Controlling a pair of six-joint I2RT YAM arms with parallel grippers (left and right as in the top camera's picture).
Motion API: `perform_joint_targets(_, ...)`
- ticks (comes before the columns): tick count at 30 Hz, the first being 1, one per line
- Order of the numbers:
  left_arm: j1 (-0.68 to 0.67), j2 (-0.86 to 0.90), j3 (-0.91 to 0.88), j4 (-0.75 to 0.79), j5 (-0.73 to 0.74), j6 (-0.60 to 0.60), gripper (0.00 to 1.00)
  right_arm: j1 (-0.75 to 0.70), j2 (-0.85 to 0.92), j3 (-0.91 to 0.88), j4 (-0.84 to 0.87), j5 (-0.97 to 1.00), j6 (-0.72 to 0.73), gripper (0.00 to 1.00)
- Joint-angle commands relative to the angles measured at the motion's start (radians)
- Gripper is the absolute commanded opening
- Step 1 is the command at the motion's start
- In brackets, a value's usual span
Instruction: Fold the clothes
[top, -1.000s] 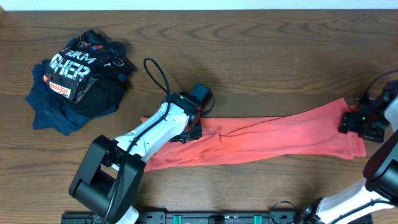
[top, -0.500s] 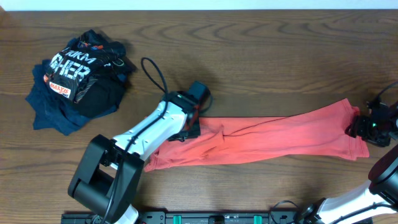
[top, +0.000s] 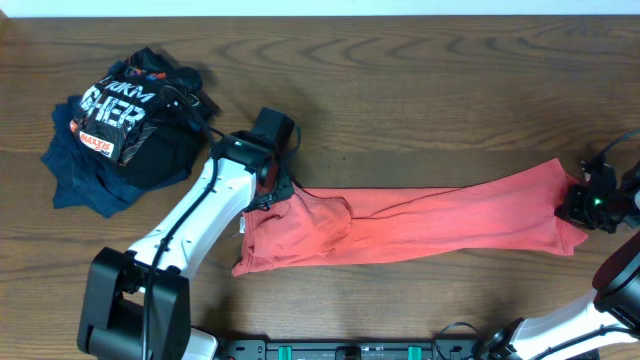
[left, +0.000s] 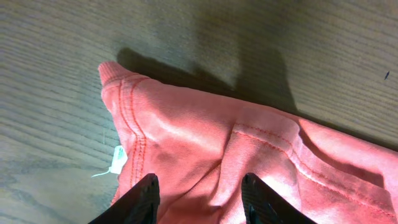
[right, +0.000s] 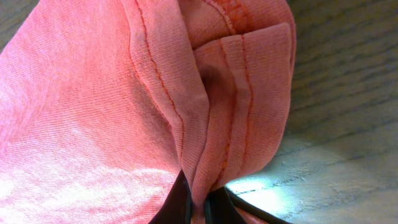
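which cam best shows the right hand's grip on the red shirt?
Right wrist: the right hand is shut on a bunched, stitched hem of the red shirt, close up. Overhead shows that hand at the shirt's right end, pinch too small to read. Left wrist shows only the shirt's other end.

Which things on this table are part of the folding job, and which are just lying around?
Part of the job: red T-shirt, stretched out; left gripper and right gripper at its ends.
Lying about: black garment with white lettering, piled on a navy blue garment, apart from the shirt.
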Motion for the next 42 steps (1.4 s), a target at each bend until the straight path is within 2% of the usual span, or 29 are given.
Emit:
perform_joint_targets(1, 0.007, -0.017, 0.006, -0.014, -0.003, 0.006, 0.45, 0.000, 0.001, 0.013, -0.002, -0.023, 0.060, 0.01)
perform_joint_targets(7, 0.009, -0.021, 0.006, -0.026, -0.004, 0.010, 0.45, 0.012, -0.083, 0.126, -0.072, -0.015, 0.134, 0.01)
perform_joint_targets(12, 0.009, -0.021, 0.006, -0.025, -0.003, 0.009, 0.45, 0.081, -0.147, 0.204, -0.169, -0.014, 0.150, 0.01)
perform_joint_targets(21, 0.009, -0.021, 0.006, -0.025, -0.003, 0.009, 0.45, 0.375, -0.188, 0.209, -0.320, 0.117, 0.248, 0.01)
perform_joint_targets(31, 0.009, -0.021, 0.006, -0.025, 0.015, 0.009, 0.45, 0.695, -0.186, 0.205, -0.365, 0.143, 0.360, 0.01)
perform_joint_targets(42, 0.009, -0.021, 0.006, -0.025, 0.015, 0.009, 0.45, 0.899, -0.177, 0.136, -0.320, 0.169, 0.420, 0.01)
